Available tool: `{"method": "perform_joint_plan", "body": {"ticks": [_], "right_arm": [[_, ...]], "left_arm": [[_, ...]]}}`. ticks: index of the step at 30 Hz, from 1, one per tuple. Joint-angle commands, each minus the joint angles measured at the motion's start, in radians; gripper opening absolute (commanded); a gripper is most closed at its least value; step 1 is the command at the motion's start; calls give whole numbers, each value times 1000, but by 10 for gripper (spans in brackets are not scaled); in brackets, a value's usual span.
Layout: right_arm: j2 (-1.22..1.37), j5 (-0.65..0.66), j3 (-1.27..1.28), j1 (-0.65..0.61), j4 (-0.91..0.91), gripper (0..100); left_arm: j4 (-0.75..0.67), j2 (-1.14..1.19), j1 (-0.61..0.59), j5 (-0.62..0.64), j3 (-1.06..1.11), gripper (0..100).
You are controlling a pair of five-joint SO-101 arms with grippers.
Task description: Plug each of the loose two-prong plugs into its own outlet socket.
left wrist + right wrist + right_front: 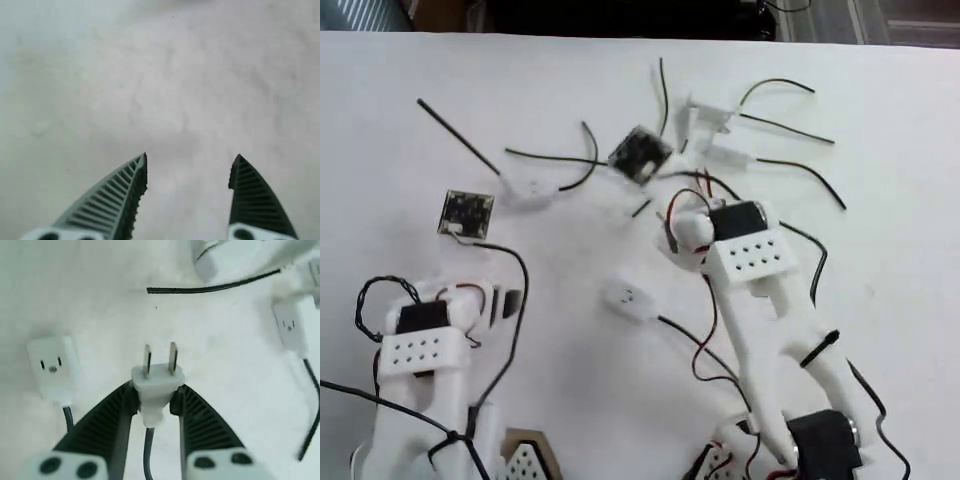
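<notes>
1. Broadly, a white counter [400,100] carries everything. Loose black cables [800,170] lie scattered over its far half.
2. In the high view the right arm [790,320] stretches from the lower edge toward the middle of the counter and ends among the cables. The left arm [415,350] sits in the lower left corner, well apart from that clutter.
3. The right hand [155,390] is clamped on a white two-prong plug [156,376]. Its dark ribbed fingers [110,425] press on both sides of the plug's body. The two metal prongs stick out past the fingertips, and the plug's black cord runs back between the fingers.
4. The left hand [190,160] is spread wide with nothing between its fingers. It is over a bare patch of counter.
5. In the right wrist view a white outlet socket [50,365] lies face up on the counter to one side of the held plug. It does not touch the prongs, and a dark cord leaves its end. A second socket [289,330] lies on the other side, farther off, with its own black cord.
6. In the high view another white socket block [630,298] rests between the two arms. Its cable trails toward the right arm's base.
7. Two small dark circuit boards show above the counter, the backs of the wrist cameras, one [640,153] on the end of each arm.
</notes>
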Motion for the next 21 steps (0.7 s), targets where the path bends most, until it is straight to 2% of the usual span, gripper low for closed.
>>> {"method": "perform_joint_plan", "body": {"ticks": [1, 6, 10, 14, 17, 21], "right_arm": [[-42, 368, 51, 58, -10, 17], [-42, 723, 161, 153, -10, 17], [-42, 850, 196, 220, -10, 17], [-41, 872, 198, 260, -44, 18], [-41, 836, 198, 291, -104, 23], [-42, 701, 196, 337, -156, 149]], "left_arm": [[-15, -27, -5, -11, -6, 268], [-15, -27, -5, -11, -6, 268], [-15, -27, -5, -11, -6, 268], [-18, -27, -5, -11, -5, 268], [-32, -25, -5, -11, -2, 268], [-34, -25, -5, -11, -2, 268]]}}
